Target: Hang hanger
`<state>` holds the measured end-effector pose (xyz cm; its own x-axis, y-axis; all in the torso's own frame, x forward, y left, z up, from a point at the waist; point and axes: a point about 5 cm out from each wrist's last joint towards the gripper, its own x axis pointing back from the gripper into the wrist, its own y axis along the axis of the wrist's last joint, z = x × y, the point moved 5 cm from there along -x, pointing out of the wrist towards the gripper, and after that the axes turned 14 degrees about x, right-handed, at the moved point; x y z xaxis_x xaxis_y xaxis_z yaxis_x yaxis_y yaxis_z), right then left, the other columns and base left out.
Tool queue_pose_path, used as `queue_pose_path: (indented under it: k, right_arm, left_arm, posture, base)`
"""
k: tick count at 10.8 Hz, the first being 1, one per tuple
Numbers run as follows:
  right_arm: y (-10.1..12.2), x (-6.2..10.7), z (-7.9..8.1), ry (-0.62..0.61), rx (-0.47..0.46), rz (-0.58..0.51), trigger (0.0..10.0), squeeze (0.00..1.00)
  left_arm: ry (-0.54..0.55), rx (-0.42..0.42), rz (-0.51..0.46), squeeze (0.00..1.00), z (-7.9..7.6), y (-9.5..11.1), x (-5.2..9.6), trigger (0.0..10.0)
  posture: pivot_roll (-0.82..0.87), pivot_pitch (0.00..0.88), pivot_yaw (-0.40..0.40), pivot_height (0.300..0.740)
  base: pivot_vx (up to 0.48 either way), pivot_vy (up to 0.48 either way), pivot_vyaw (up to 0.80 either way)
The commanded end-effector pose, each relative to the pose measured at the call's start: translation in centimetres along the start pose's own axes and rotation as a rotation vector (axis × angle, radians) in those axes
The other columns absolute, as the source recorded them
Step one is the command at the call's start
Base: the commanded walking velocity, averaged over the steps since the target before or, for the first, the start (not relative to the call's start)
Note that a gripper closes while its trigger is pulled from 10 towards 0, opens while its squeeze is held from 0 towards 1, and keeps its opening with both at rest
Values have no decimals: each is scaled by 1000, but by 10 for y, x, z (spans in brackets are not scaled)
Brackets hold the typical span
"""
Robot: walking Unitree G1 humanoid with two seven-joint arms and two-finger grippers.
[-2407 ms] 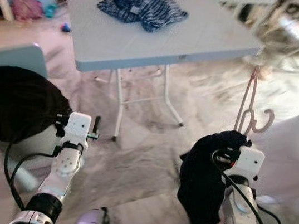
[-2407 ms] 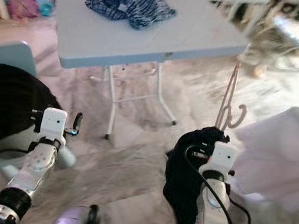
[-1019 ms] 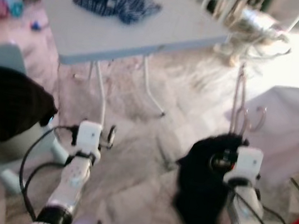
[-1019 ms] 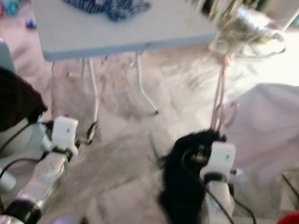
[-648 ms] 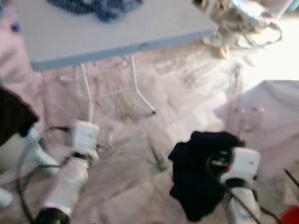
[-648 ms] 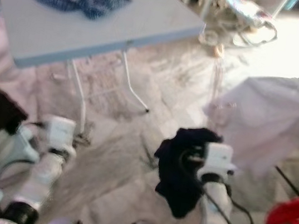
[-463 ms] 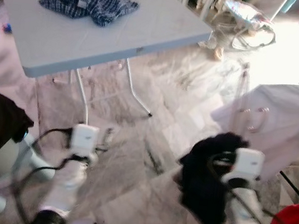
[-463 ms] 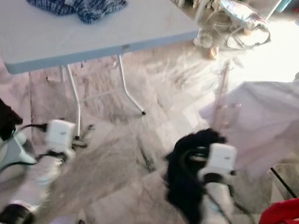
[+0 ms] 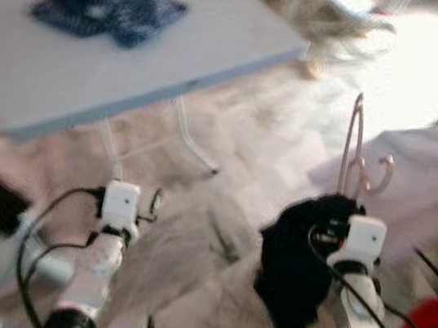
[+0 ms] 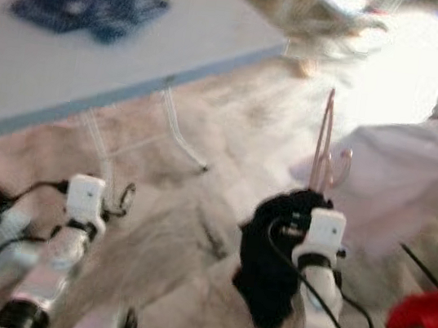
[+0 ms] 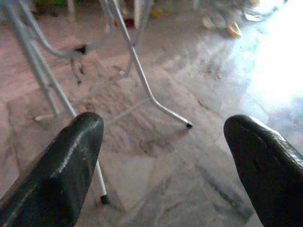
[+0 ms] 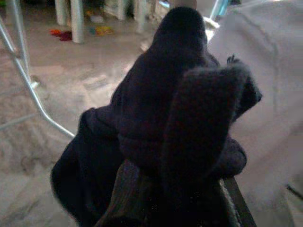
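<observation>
1. Now the head views have swung since half a second ago and gone blurry again, so the pale blue-grey folding table (image 9: 178,51) with its thin white metal legs sits further left and slightly lower; that is the camera turning, not the furniture moving.
2. On the tabletop the crumpled blue checked cloth (image 9: 106,5) lies as it did before.
3. Lower left, the left gripper (image 9: 155,201) hangs low over the veined marble floor (image 9: 226,173); in its wrist view its two smooth black fingers (image 11: 61,165) stand wide apart with nothing between them.
4. Right of centre, the right gripper (image 10: 309,209) is wrapped in a soft black fleecy garment (image 9: 295,262), so whether its jaws are together cannot be told.
5. Rising from that bundle, the thin pink hanger (image 9: 354,151) stands upright, its curled hook beside a white draped sheet (image 9: 431,179).
6. At the far right edge is a red plastic object (image 9: 435,316).
</observation>
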<state>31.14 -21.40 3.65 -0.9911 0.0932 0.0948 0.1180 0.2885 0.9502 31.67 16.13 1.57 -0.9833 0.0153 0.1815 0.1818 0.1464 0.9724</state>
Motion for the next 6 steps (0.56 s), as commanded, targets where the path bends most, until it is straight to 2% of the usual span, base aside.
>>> queue_pose_path:
  k: [1, 4, 6]
  right_arm:
    - [5, 0, -8, -24, 14, -21, 10000, 0]
    - [5, -1, -11, -25, 18, -18, 10000, 0]
    - [6, -1, -9, -20, 15, -17, 10000, 0]
  left_arm:
    - [-9, 4, 8, 0, -3, 0, -1, 10000]
    - [-4, 8, 52, 0, -8, -8, 0, 10000]
    - [4, 21, 63, 0, -5, -8, -1, 10000]
  posture:
    - [-47, 158, -40, 740]
    - [-44, 159, -47, 740]
    - [-41, 156, -48, 740]
  base:
    - [274, 394, -800]
    - [0, 0, -800]
    - [0, 0, -800]
